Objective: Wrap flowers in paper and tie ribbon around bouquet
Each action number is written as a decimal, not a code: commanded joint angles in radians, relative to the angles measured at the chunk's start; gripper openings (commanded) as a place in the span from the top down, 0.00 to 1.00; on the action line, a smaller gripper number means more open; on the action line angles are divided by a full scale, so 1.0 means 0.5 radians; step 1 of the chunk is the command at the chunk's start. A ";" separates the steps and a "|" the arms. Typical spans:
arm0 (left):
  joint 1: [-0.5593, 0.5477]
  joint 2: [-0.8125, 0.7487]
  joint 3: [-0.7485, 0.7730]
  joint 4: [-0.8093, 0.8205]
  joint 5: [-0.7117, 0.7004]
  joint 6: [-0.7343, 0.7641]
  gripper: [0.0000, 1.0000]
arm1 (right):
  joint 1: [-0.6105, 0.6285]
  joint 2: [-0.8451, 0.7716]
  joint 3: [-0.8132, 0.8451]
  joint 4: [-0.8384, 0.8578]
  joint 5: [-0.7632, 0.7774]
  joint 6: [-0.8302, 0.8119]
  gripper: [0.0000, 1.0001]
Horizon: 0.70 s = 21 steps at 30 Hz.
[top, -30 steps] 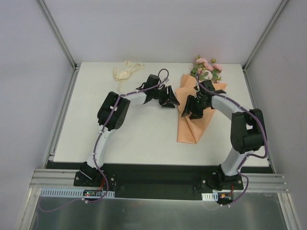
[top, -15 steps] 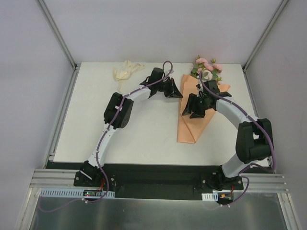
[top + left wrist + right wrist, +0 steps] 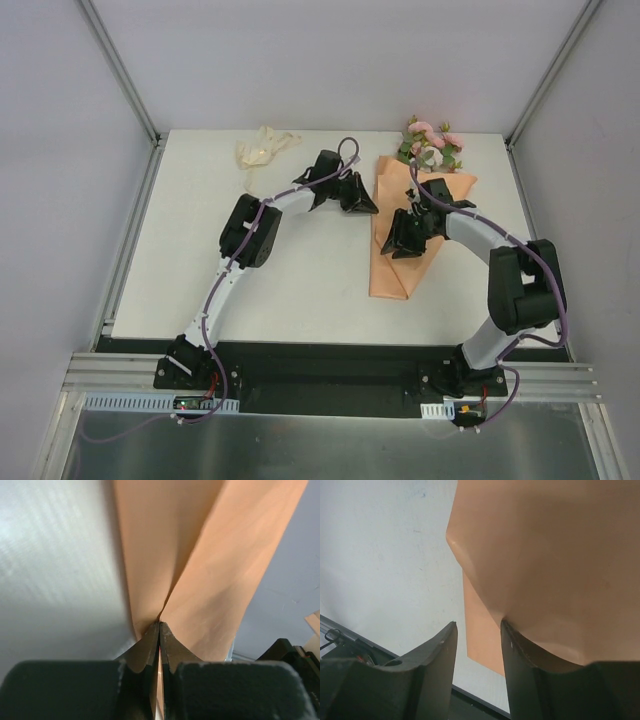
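The thin, smooth peach-orange paper sheet [image 3: 392, 275] lies folded into a long cone on the matte white table [image 3: 300, 270]. The small bunch of pale pink flowers with green leaves [image 3: 432, 140] sticks out of the paper's far end. The soft, crinkled cream ribbon [image 3: 262, 148] lies bunched well to the left of the paper, by the table's far edge. A second ago my left jaws stood open just short of the paper. Now they are pressed fully together on its left edge, and the sheet creases into a sharp V from their tips. My right jaws hang over the paper's middle, partly apart and holding nothing, with a rounded fold of paper against one inner face.
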 commanded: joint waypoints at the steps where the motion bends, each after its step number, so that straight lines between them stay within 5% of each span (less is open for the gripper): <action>1: 0.032 -0.176 -0.114 0.018 -0.055 0.053 1.00 | 0.003 0.038 0.007 0.058 -0.043 -0.043 0.57; 15: 0.081 -0.183 -0.117 0.021 -0.052 0.035 1.00 | -0.003 0.028 0.065 0.061 -0.025 -0.043 0.58; 21: 0.091 -0.183 -0.107 0.021 0.016 0.029 1.00 | -0.003 0.157 0.034 0.156 -0.079 -0.030 0.67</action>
